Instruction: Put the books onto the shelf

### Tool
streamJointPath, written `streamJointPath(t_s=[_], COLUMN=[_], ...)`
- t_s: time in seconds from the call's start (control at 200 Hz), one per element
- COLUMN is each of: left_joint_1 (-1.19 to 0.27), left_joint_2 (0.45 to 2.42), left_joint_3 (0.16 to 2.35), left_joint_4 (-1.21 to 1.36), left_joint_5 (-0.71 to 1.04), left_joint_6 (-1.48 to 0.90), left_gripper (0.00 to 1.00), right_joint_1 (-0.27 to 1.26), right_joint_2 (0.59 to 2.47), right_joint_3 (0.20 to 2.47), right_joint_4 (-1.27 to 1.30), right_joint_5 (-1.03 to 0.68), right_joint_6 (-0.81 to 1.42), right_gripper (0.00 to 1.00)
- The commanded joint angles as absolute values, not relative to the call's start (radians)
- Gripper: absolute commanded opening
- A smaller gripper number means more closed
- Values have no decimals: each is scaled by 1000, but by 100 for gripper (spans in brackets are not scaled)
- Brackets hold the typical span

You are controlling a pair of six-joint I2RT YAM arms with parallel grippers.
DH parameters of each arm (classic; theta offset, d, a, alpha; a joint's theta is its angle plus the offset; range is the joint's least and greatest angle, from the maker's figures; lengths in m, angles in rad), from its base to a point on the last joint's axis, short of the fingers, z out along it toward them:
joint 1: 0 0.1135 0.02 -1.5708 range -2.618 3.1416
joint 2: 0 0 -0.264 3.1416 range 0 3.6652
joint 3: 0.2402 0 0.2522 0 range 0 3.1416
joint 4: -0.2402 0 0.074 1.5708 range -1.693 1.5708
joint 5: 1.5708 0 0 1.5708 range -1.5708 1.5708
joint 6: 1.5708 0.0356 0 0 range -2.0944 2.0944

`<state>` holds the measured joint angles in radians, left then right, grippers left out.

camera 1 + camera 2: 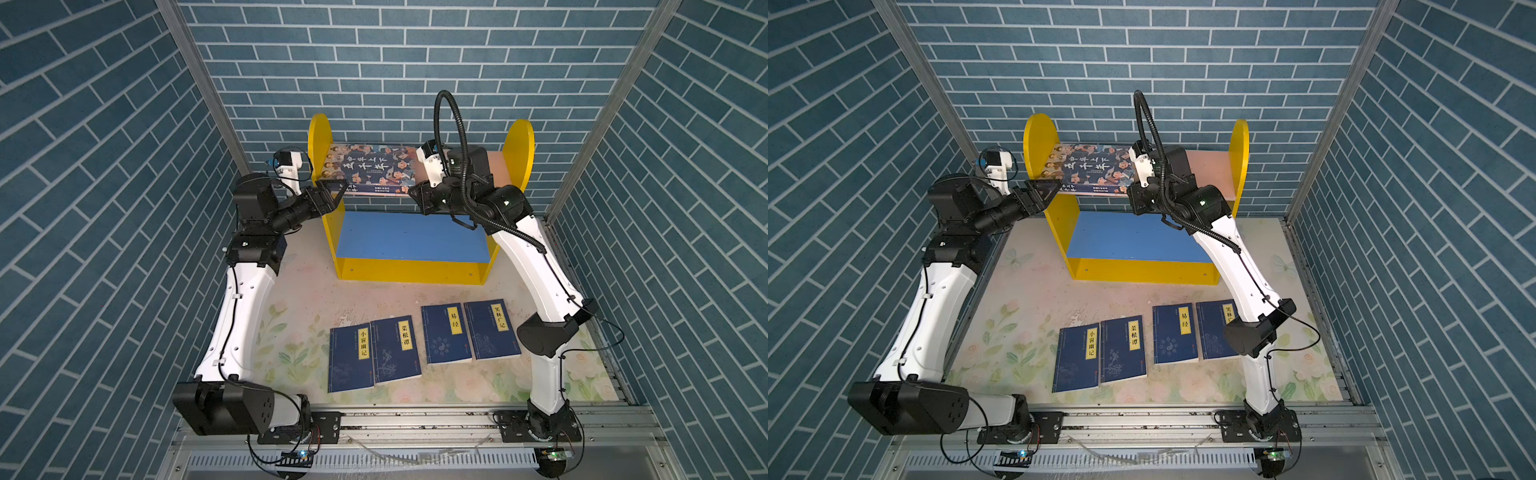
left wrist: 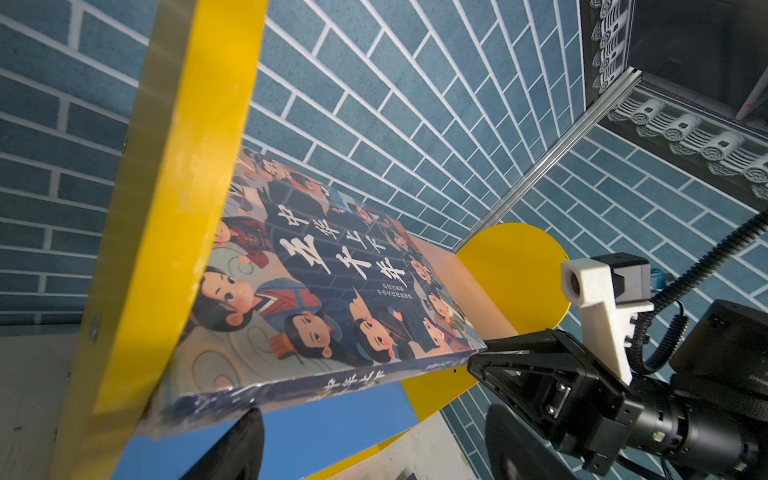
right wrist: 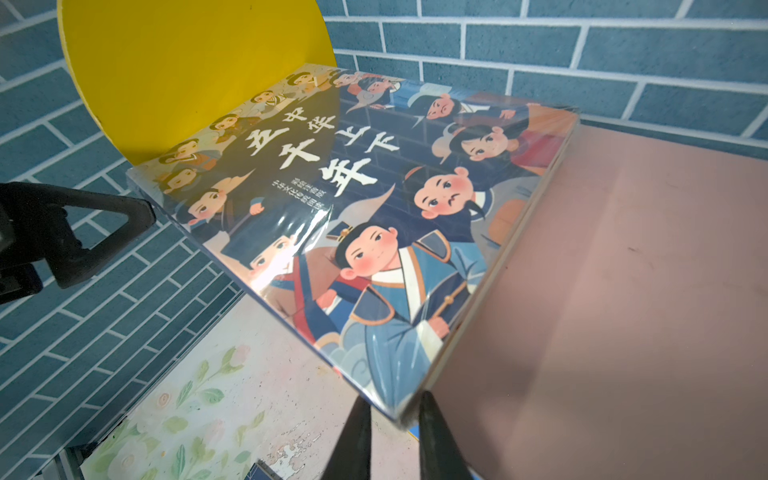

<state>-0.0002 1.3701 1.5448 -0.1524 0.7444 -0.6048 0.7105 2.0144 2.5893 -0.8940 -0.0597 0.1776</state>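
The large book with cartoon faces (image 1: 374,168) (image 3: 353,208) lies flat on the pink upper board (image 3: 623,291) of the shelf (image 1: 411,272), against its left yellow side (image 2: 166,208), with the front edge overhanging. My right gripper (image 3: 395,440) (image 1: 415,195) has its jaws narrow on either side of the book's front right corner; whether they pinch it I cannot tell. My left gripper (image 2: 374,453) (image 1: 332,193) stands wide open and empty by the book's front left corner. Several thin navy books (image 1: 351,357) (image 1: 446,332) lie flat on the table in front.
The shelf's blue lower board (image 1: 407,237) holds nothing. The floral table mat (image 1: 299,316) lies between shelf and navy books. Blue brick walls close in the back and sides. The right arm's elbow (image 1: 1254,332) hangs over the rightmost navy book.
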Motion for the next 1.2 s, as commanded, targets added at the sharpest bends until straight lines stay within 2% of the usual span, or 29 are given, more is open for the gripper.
streamJointPath(t_s=[0.0, 0.59, 1.005, 1.11, 1.19], left_joint_1=[5, 41, 64, 64, 64], left_joint_2=[1373, 1327, 1322, 1322, 1320], left_joint_3=[1583, 1614, 1616, 1615, 1617], left_joint_4=[-134, -215, -199, -197, -199], left_joint_5=[742, 730, 744, 746, 749], left_joint_6=[-589, -540, -560, -561, -561], left_gripper=[84, 84, 84, 84, 84], right_joint_1=[712, 712, 713, 713, 713], right_joint_2=[2035, 2054, 2053, 2050, 2042], right_joint_3=[2617, 2626, 2627, 2626, 2626], right_joint_4=[-867, -847, -847, -851, -857], right_joint_5=[-52, -49, -139, -135, -111], right_joint_6=[141, 129, 132, 130, 127], right_gripper=[20, 15, 15, 20, 35])
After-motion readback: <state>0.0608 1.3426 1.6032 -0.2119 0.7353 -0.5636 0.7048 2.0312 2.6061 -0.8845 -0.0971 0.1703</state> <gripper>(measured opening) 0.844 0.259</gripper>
